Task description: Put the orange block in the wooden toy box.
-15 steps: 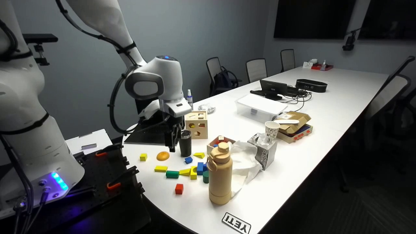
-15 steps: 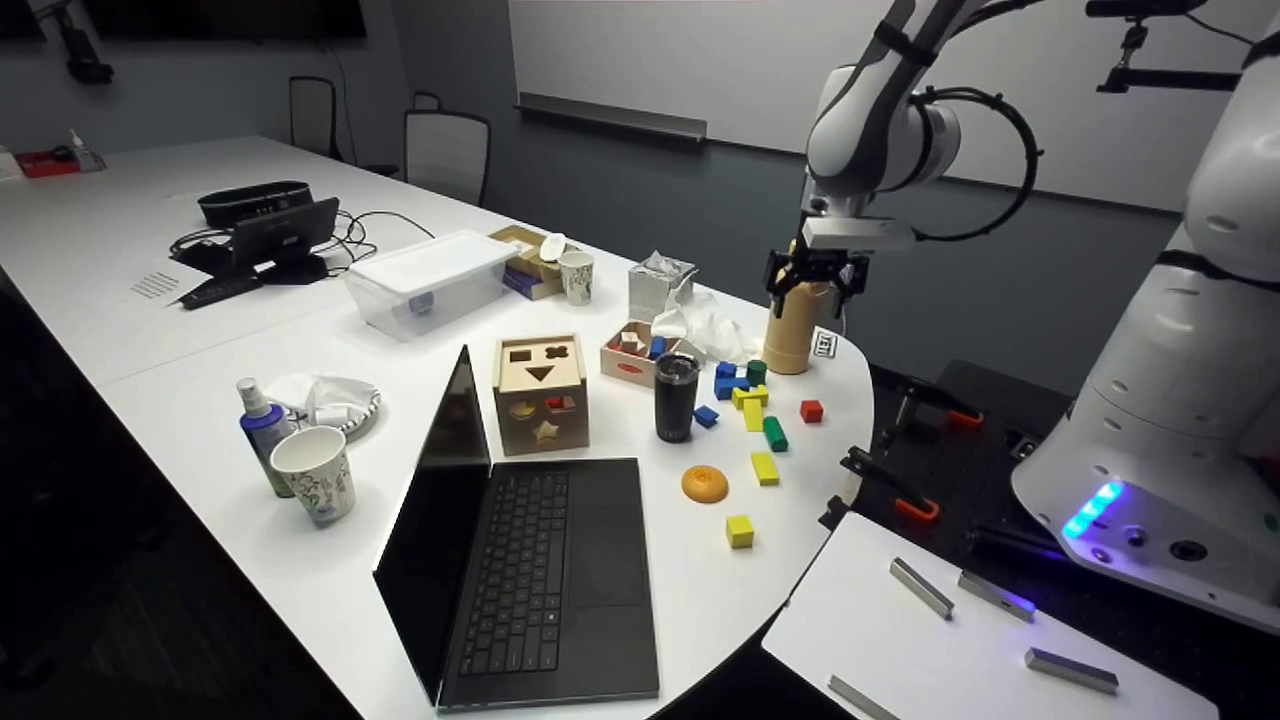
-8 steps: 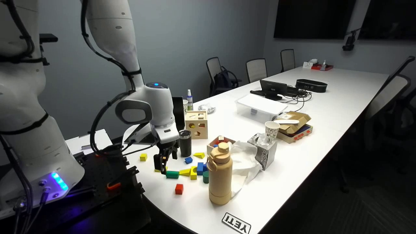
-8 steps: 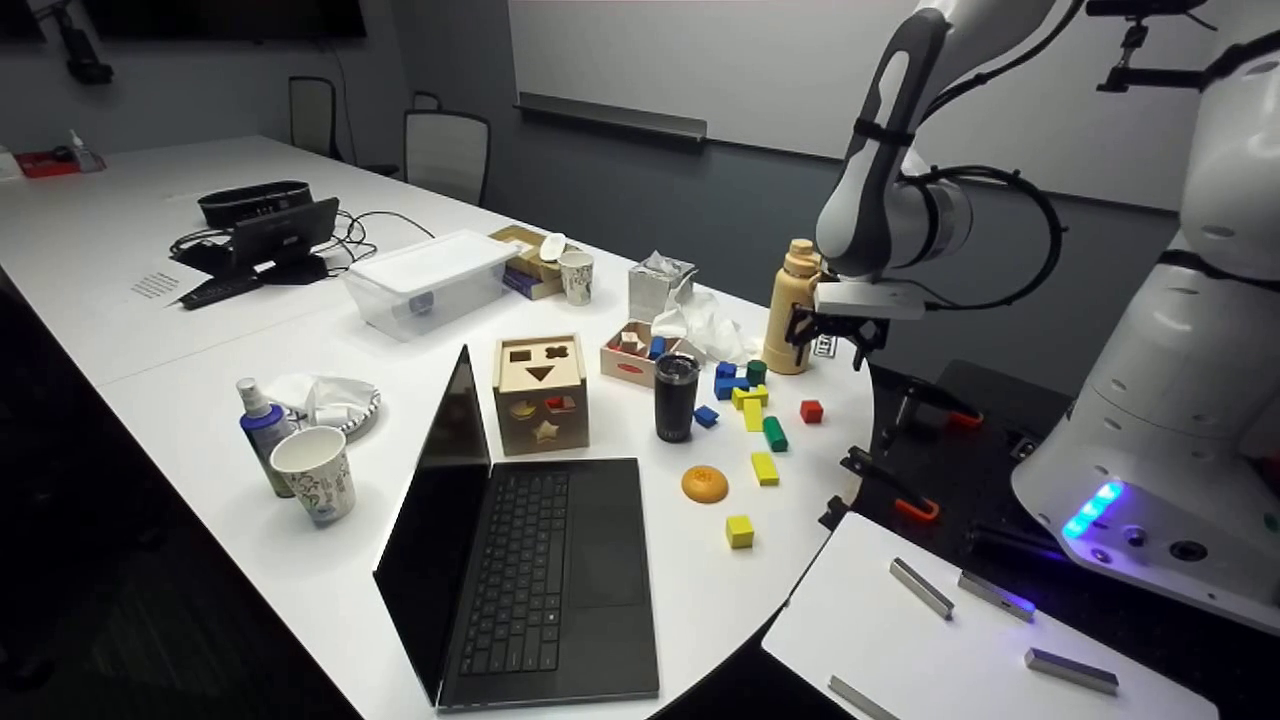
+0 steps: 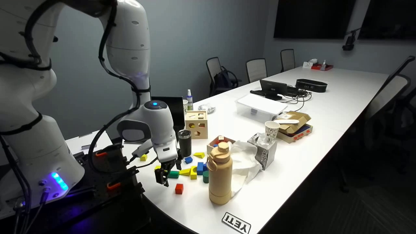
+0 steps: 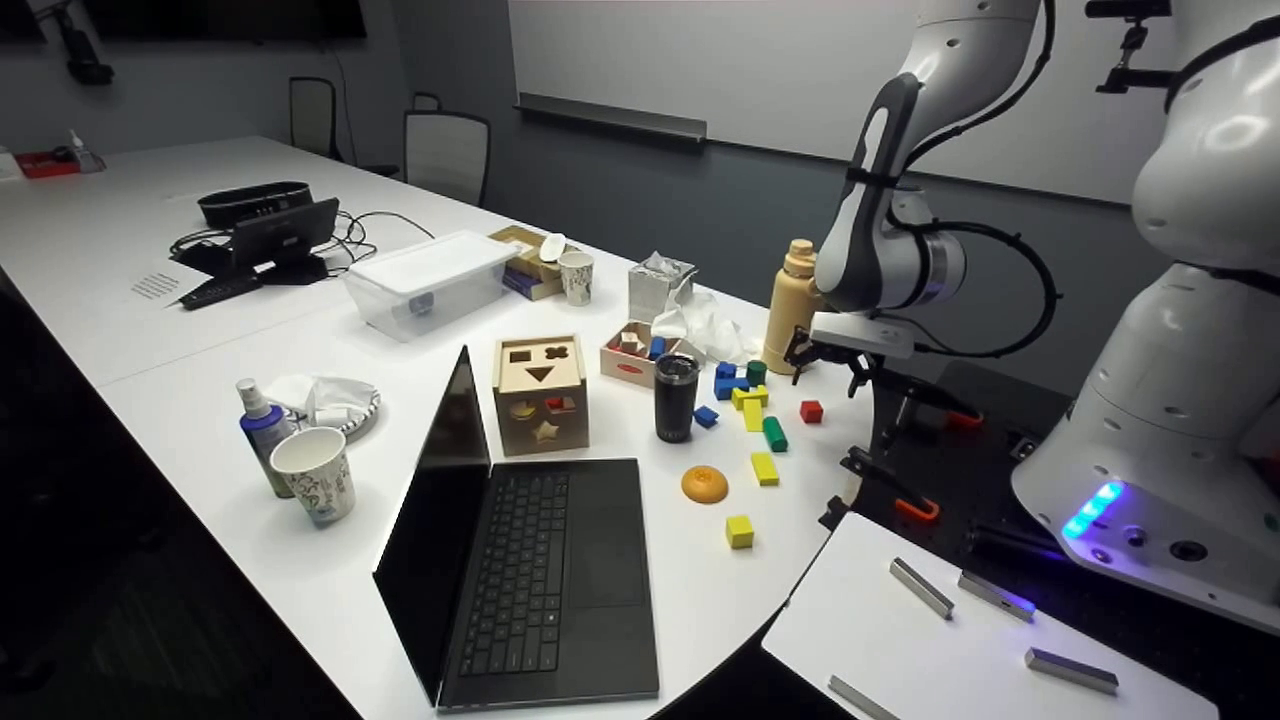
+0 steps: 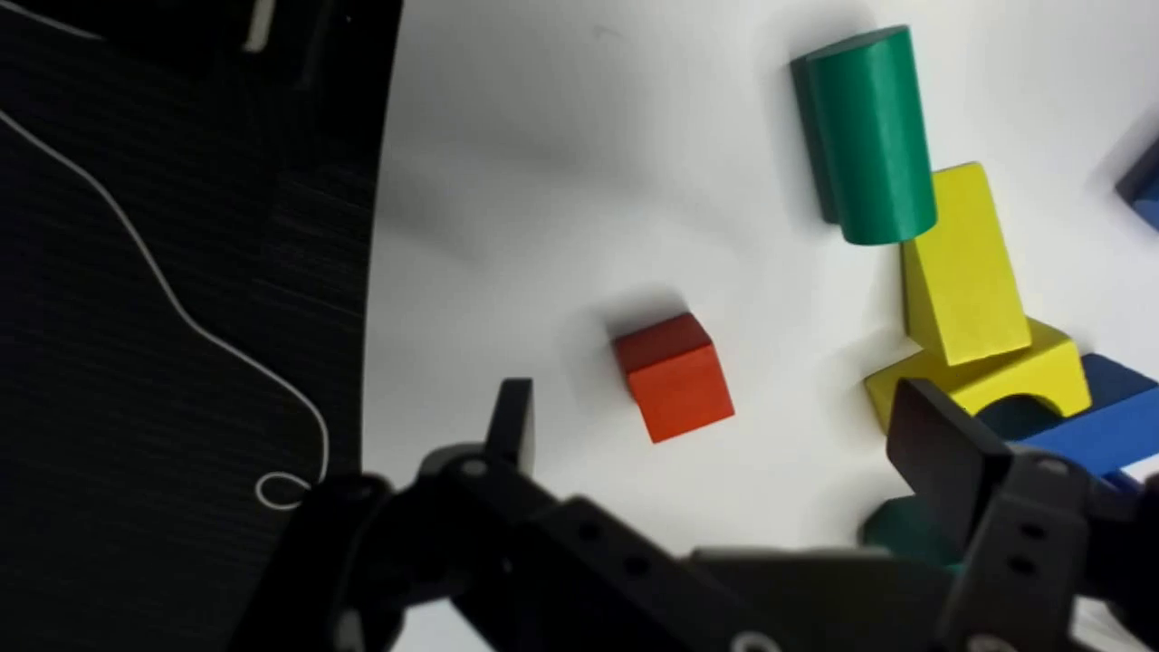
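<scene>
The orange block (image 5: 179,188) is a small red-orange cube lying on the white table near its rounded end, also in an exterior view (image 6: 811,411). In the wrist view the orange block (image 7: 684,389) shows ahead of and between my fingertips, untouched. My gripper (image 7: 713,389) is open and empty. It hangs above the table close to the block in both exterior views (image 5: 170,173) (image 6: 826,378). The wooden toy box (image 6: 542,415), pale tan with dark cut-outs, stands upright beside the laptop, away from the gripper. It also shows behind the black tumbler in an exterior view (image 5: 197,125).
A green cylinder (image 7: 874,136), yellow blocks (image 7: 973,272) and a blue block (image 7: 1100,426) lie beside the gripper. A tall beige jug (image 5: 220,175) stands near the block. A black tumbler (image 6: 676,398), laptop (image 6: 560,580) and small block tray (image 6: 630,367) are around the box.
My gripper has come down and toward the table's rounded end, from high above the table to low near the orange block. The blocks and the box have not moved.
</scene>
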Robot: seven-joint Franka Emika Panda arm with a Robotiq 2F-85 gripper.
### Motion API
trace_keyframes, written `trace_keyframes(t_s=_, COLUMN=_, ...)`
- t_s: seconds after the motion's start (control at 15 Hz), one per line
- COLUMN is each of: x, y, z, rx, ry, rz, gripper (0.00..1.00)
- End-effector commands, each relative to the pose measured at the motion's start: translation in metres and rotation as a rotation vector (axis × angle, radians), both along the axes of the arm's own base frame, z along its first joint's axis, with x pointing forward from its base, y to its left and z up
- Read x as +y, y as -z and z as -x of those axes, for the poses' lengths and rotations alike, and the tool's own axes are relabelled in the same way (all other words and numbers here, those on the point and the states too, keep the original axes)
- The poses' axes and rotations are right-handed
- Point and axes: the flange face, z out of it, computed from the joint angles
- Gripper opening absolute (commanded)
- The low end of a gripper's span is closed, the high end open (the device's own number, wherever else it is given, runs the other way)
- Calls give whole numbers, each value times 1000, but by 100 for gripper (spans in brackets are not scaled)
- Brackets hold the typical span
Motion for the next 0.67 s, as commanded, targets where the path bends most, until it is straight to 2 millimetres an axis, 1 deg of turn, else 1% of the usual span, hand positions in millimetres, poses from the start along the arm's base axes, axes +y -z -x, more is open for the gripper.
trace_keyframes(t_s=0.0, x=-14, y=19, z=-5, rx=-10, ry=36, rz=-9, gripper=100)
trace_keyframes(t_s=0.33, x=-26, y=35, z=-24, rx=-14, ry=47, rz=-24, gripper=100)
trace_keyframes(t_s=0.6, x=-26, y=48, z=-29, rx=-4, ry=43, rz=-37, gripper=100)
